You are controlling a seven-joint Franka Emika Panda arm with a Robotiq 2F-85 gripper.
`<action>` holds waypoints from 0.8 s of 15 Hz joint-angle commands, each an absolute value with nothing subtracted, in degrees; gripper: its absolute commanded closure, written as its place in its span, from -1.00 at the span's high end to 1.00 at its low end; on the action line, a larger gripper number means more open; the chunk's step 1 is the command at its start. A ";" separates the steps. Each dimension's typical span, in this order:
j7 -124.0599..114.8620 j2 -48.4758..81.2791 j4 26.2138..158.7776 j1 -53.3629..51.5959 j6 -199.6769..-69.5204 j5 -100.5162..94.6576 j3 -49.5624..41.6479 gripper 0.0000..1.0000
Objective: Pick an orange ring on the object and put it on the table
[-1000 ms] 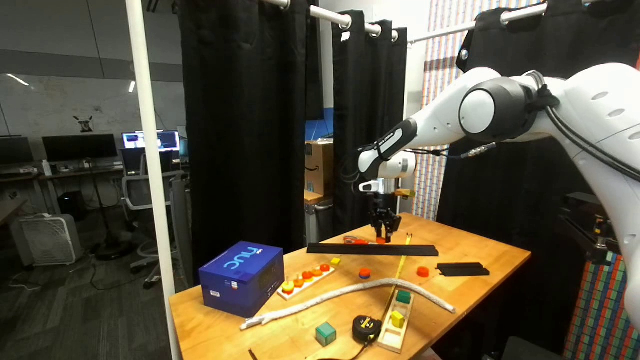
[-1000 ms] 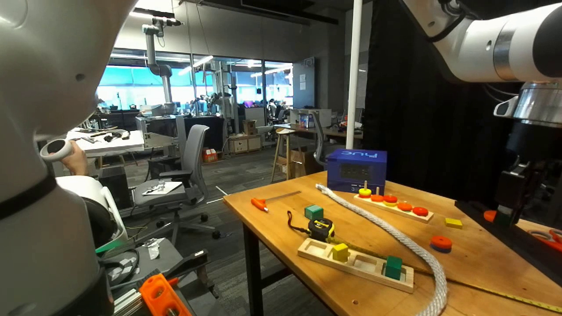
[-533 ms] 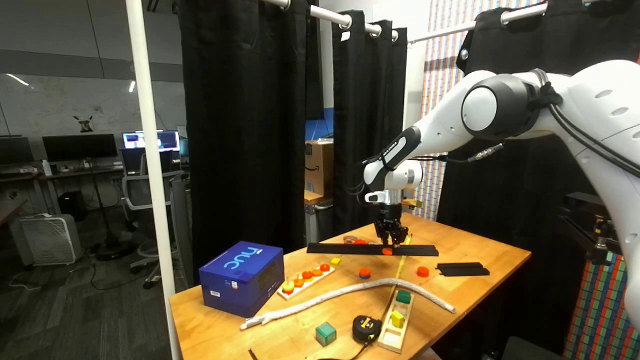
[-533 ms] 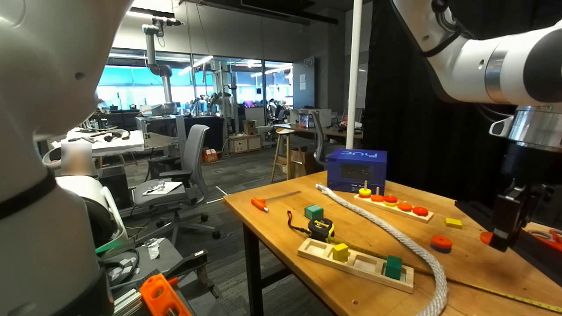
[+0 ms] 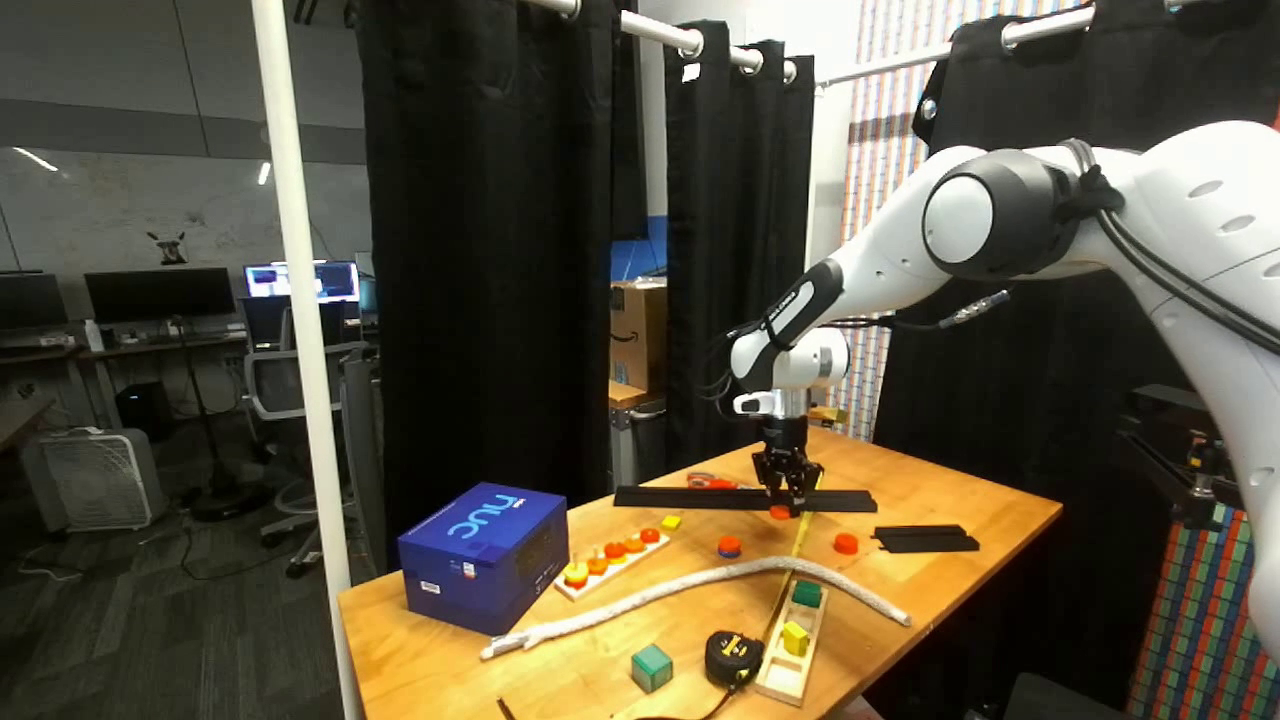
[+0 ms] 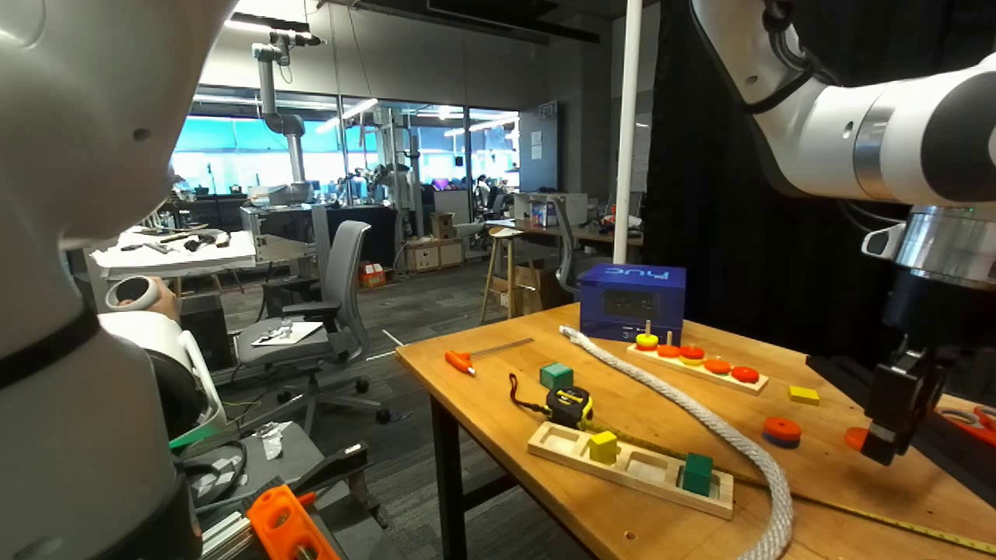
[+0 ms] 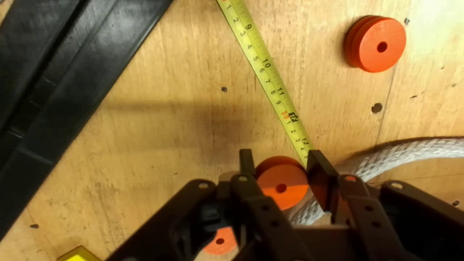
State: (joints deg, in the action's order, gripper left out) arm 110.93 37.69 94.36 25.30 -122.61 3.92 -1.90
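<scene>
My gripper (image 5: 787, 508) is shut on an orange ring (image 5: 780, 513). In the wrist view the gripper (image 7: 281, 161) has one finger on each side of the orange ring (image 7: 284, 180), which has a small centre hole. The gripper (image 6: 883, 453) also shows at the right of an exterior view, with the ring (image 6: 856, 439) partly hidden behind a finger. The ring seems a little above the light-brown table (image 7: 163, 123); the exact height is hard to judge. Other orange rings sit on a wooden peg board (image 6: 759, 386) beside the blue box (image 6: 634, 307).
A black rail (image 7: 69, 79) lies beside the gripper. A yellow tape (image 7: 268, 72), a rope (image 7: 409, 161) and an orange ring stack (image 7: 384, 45) are near. Another orange ring (image 7: 220, 243) shows between gripper parts. A wooden tray (image 6: 580, 459) and red scissors (image 6: 969, 424) lie farther off.
My gripper has moved lower and slightly forward on the front side of the black rail, carrying the orange ring. The movement is smaller in the last half second. The table items have not moved.
</scene>
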 commanded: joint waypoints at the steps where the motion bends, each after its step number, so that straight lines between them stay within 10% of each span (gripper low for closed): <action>1: 112.90 38.86 93.87 25.76 -123.08 5.41 -1.94 -0.65; 12: 112.66 42.28 92.34 26.11 -122.12 5.11 -1.83 -0.65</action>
State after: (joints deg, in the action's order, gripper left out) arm 111.32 41.64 93.90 25.74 -122.62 3.92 -1.90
